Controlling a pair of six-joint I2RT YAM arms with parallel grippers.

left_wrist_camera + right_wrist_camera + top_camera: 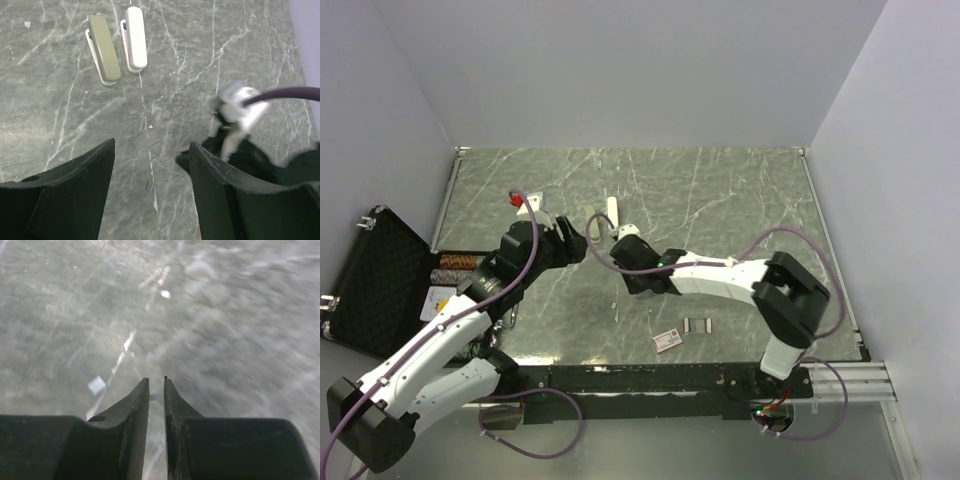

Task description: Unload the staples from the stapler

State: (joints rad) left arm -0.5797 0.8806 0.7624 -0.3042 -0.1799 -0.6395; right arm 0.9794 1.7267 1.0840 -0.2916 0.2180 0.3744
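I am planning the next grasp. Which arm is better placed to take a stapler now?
Left, probably. The left claw is open, with the green stapler and the white stapler lying just ahead; the right claw is nearly shut.

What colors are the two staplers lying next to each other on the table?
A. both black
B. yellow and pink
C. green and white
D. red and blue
C: the left wrist view shows an olive-green stapler lying right beside a white stapler on the marbled table.
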